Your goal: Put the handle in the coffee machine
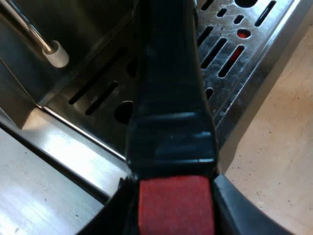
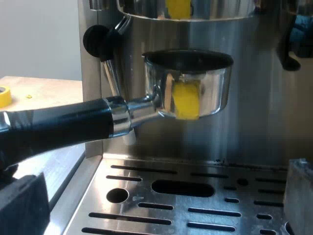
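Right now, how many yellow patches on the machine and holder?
2. A patch on the holder, and a patch on the machine above it. The yellow tape roll on the table isn't counted. Others may be hidden.

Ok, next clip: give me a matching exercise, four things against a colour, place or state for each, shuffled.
Things:
1 handle's end
2 holder's basket
3 steam wand's tip
4 drip tray

Matches:
A white
B slotted metal, lying under the basket
C red, gripped in the left claw
D raised just below the machine's brew head

Pairs: 1-C; 2-D; 3-A; 4-B
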### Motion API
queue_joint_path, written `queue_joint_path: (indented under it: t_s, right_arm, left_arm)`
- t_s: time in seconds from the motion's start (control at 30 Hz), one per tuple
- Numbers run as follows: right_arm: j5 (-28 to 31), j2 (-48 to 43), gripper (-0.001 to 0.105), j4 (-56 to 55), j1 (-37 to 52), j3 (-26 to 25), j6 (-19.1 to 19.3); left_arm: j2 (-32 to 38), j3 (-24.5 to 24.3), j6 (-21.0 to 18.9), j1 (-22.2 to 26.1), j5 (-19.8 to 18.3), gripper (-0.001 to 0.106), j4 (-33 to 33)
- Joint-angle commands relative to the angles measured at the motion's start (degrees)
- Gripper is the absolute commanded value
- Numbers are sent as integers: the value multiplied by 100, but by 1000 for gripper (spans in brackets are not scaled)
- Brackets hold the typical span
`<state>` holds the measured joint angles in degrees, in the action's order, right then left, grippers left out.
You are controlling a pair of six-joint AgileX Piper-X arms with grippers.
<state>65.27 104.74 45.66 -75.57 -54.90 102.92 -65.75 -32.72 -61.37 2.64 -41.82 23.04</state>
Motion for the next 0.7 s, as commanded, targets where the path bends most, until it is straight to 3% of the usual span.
queue_joint_path:
  t_s: [0.03,0.43,0.7]
  right_arm:
    - [35,-6,105,88,25,-32,64]
    - [46,-6,105,88,25,-32,64]
    - [46,-6,105,88,25,-32,64]
  left_arm:
    - [51,-94,18,-2,-257,0,-119]
    - [51,-320,149,-2,-37,0,-133]
    - [51,-360,344,182,-132,0,-14]
